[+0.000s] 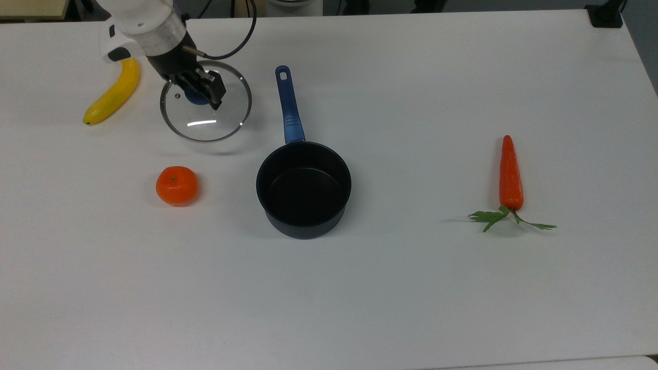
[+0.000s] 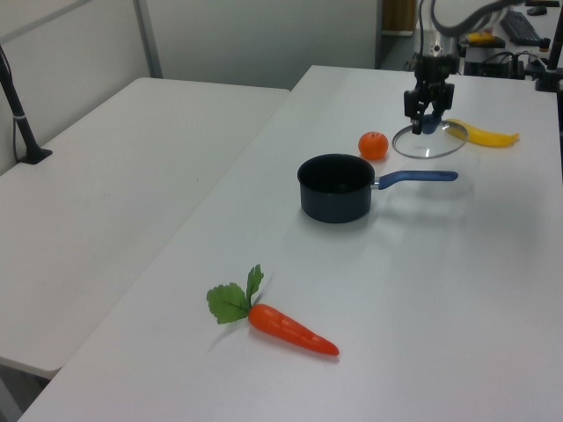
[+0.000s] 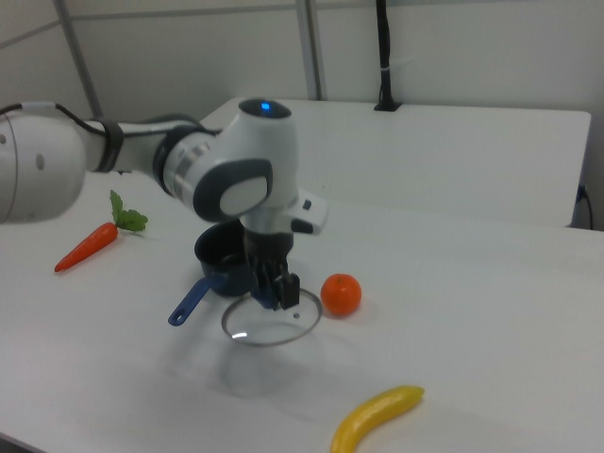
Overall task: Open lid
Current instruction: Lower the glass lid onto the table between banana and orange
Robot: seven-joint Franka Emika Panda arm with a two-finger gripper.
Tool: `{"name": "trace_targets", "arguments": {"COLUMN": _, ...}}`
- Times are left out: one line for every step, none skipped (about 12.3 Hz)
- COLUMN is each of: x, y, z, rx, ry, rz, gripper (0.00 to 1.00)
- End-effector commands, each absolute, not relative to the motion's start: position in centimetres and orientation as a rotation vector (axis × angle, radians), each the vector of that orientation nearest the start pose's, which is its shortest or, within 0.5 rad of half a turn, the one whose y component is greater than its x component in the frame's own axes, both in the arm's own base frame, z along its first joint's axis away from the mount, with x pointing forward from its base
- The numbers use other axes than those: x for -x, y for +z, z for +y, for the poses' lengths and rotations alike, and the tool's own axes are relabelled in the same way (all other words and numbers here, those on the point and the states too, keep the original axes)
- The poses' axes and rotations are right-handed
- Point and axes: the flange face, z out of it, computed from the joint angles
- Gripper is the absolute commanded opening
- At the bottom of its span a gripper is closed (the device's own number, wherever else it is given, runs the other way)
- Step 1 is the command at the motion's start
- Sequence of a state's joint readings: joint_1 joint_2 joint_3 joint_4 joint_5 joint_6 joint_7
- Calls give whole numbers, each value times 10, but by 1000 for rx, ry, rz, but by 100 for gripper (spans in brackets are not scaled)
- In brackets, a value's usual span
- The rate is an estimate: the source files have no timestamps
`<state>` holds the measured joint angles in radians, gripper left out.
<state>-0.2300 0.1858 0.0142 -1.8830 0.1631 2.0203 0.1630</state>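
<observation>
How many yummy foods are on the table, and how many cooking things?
Foods: 3 (banana, orange, carrot)
Cooking things: 2 (saucepan, lid held by the gripper)
Total: 5

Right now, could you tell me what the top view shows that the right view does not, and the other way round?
The top view alone looks straight down into the bare dark inside of the saucepan. The right view alone shows the arm's white upper body with a blue light, and the wall behind. Both show the gripper shut on the lid's blue knob, beside the banana, the orange and the carrot on the white table.
</observation>
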Motion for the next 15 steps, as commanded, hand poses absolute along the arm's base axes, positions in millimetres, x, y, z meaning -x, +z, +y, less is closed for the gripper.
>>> {"name": "trace_targets", "arguments": {"x": -577, "y": 383, "z": -135, "rx": 2919, "ry": -66, "rz": 656, "gripper": 46}}
{"name": "trace_targets", "arguments": {"x": -578, "y": 374, "z": -140, "rx": 2921, "ry": -54, "rz": 660, "gripper": 46}}
{"name": "trace_targets", "arguments": {"x": -581, "y": 366, "z": -142, "rx": 2922, "ry": -72, "rz": 666, "gripper": 46}}
{"name": "trace_targets", "arguments": {"x": -585, "y": 360, "z": -145, "rx": 2923, "ry": -113, "rz": 679, "gripper": 46}}
{"name": "trace_targets", "arguments": {"x": -586, "y": 349, "z": -145, "rx": 2924, "ry": -104, "rz": 684, "gripper": 46}}
{"name": "trace_targets", "arguments": {"x": -585, "y": 341, "z": -150, "rx": 2923, "ry": -89, "rz": 692, "gripper": 46}}
{"name": "trace_targets", "arguments": {"x": -584, "y": 337, "z": -153, "rx": 2922, "ry": -78, "rz": 695, "gripper": 47}}
{"name": "trace_targets", "arguments": {"x": -582, "y": 334, "z": -154, "rx": 2927, "ry": -71, "rz": 678, "gripper": 47}}
{"name": "trace_targets", "arguments": {"x": -576, "y": 326, "z": -154, "rx": 2930, "ry": -48, "rz": 662, "gripper": 47}}
{"name": "trace_targets", "arguments": {"x": -574, "y": 323, "z": -154, "rx": 2934, "ry": -50, "rz": 654, "gripper": 50}}
{"name": "trace_targets", "arguments": {"x": -573, "y": 322, "z": -155, "rx": 2933, "ry": -44, "rz": 655, "gripper": 58}}
{"name": "trace_targets", "arguments": {"x": -573, "y": 321, "z": -154, "rx": 2933, "ry": -33, "rz": 652, "gripper": 68}}
{"name": "trace_targets", "arguments": {"x": -571, "y": 321, "z": -155, "rx": 2937, "ry": -23, "rz": 632, "gripper": 73}}
{"name": "trace_targets", "arguments": {"x": -571, "y": 324, "z": -154, "rx": 2940, "ry": -24, "rz": 617, "gripper": 74}}
{"name": "trace_targets", "arguments": {"x": -569, "y": 332, "z": -155, "rx": 2940, "ry": -14, "rz": 598, "gripper": 74}}
